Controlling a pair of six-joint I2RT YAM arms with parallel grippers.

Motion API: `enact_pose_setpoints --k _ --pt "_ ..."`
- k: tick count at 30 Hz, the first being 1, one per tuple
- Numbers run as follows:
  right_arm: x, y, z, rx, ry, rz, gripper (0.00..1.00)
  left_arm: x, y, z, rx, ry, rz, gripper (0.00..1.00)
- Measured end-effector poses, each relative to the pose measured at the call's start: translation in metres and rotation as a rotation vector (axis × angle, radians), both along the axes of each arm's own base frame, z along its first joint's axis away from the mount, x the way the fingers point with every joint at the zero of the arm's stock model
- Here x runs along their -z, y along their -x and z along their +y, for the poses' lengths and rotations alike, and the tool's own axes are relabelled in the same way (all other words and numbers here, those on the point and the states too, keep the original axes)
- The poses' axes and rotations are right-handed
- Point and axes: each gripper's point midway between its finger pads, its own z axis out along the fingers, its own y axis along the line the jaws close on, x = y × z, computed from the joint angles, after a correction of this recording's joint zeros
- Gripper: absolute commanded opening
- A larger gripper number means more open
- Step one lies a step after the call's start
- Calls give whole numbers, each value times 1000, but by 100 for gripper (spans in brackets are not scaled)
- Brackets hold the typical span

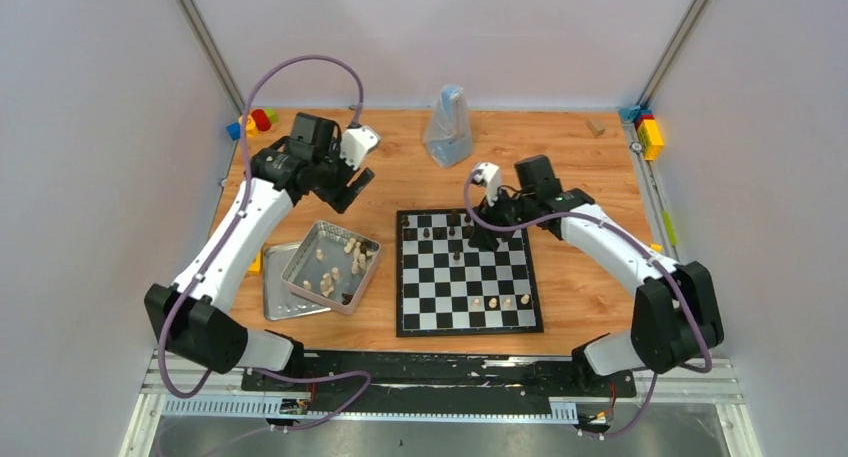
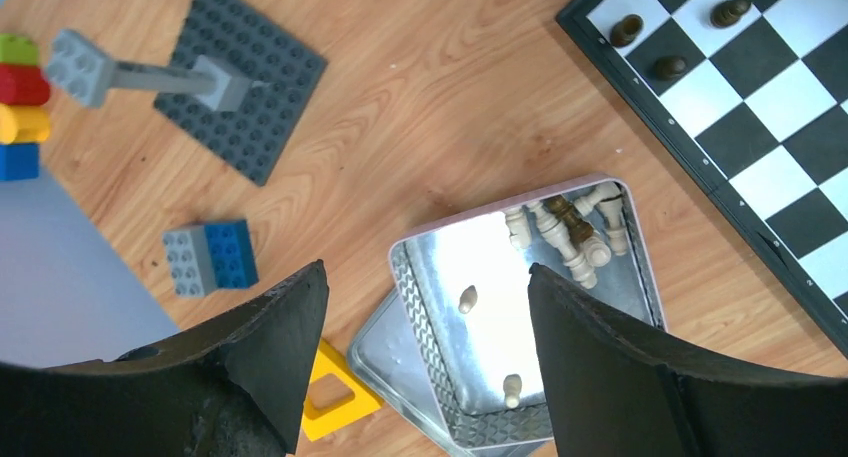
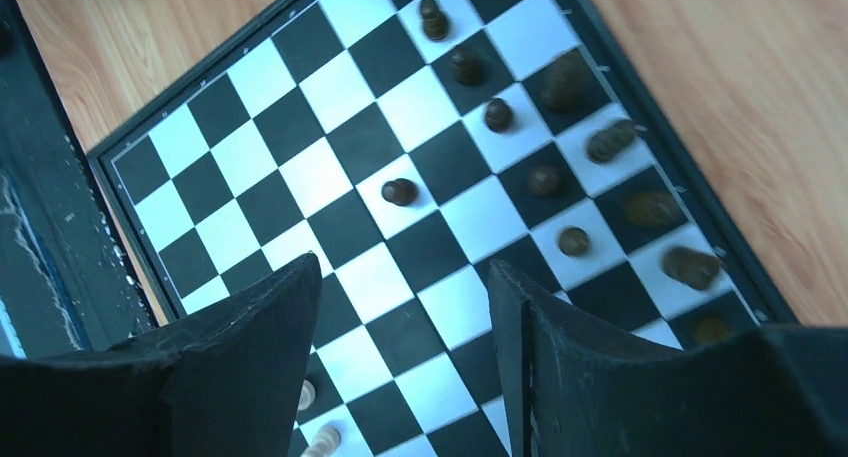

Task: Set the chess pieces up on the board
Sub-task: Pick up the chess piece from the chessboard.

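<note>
The board (image 1: 420, 317) lies flat in the middle of the table. Several dark chess pieces (image 1: 440, 233) stand on its far rows, with one dark pawn (image 3: 400, 191) two rows forward. A few cream pieces (image 1: 507, 302) stand on the second-nearest row. More cream pieces (image 2: 575, 227) lie in a silver tin (image 1: 300, 260) left of the board. My left gripper (image 2: 426, 269) hangs open above the tin's far side, nothing between its fingers. My right gripper (image 3: 405, 263) is open over the board's far half, holding nothing.
The tin's lid (image 1: 278, 302) lies under its near left side, a yellow block (image 2: 335, 392) beside it. A dark grey studded plate (image 2: 240, 77) and toy bricks (image 2: 210, 259) sit at the far left. A plastic bag (image 1: 447, 127) stands behind the board, and more bricks (image 1: 650, 135) lie far right.
</note>
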Motion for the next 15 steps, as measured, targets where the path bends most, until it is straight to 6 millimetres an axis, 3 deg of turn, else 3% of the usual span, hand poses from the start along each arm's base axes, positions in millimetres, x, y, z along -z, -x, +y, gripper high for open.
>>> enact_pose_setpoints --k 3,6,15 --pt "21 10 22 -68 72 16 62 -17 1 15 -49 36 -51 82" --pt "37 15 34 -108 132 26 61 -28 1 16 -59 64 -89 83" --pt "71 11 52 -148 264 31 55 -28 2 13 -52 86 -86 83"
